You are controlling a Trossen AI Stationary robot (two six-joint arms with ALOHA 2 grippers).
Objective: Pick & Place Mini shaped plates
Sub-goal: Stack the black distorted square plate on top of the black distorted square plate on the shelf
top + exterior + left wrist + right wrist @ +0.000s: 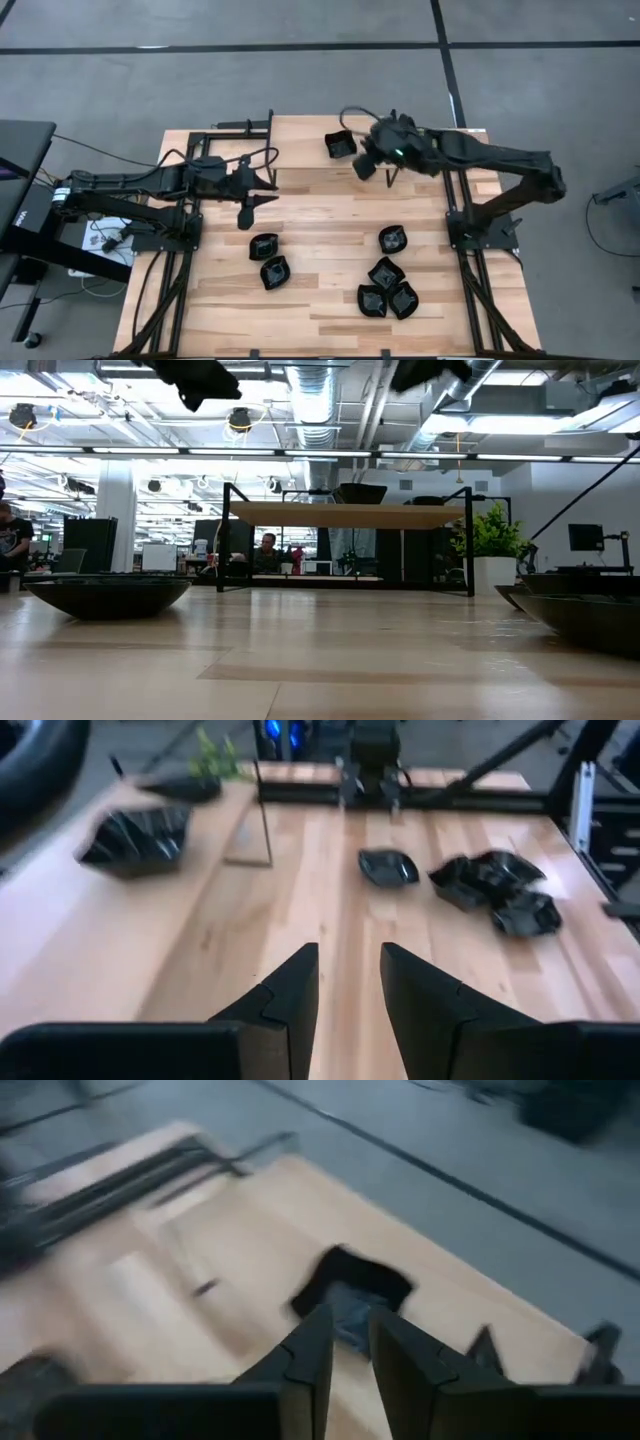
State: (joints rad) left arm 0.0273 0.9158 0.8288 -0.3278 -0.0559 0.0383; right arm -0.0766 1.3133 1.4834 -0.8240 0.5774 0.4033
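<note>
Right now I have my right gripper (345,1342) hanging empty, fingers a narrow gap apart, just beside the square plate (340,145) at the table's (300,310) far edge; that plate lies straight ahead of the fingers, so this arm is the nearer one. Nearest me sit the glossy black cluster (387,290), then a pair (268,260). My left gripper (248,203) waits mid-table, slightly parted, holding nothing. Smooth pale wood throughout.

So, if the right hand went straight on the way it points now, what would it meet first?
Probably the glossy black square mini plate near the table's far edge: the right hand points right at it, fingers slightly apart and empty. How high it hangs above is unclear.
</note>
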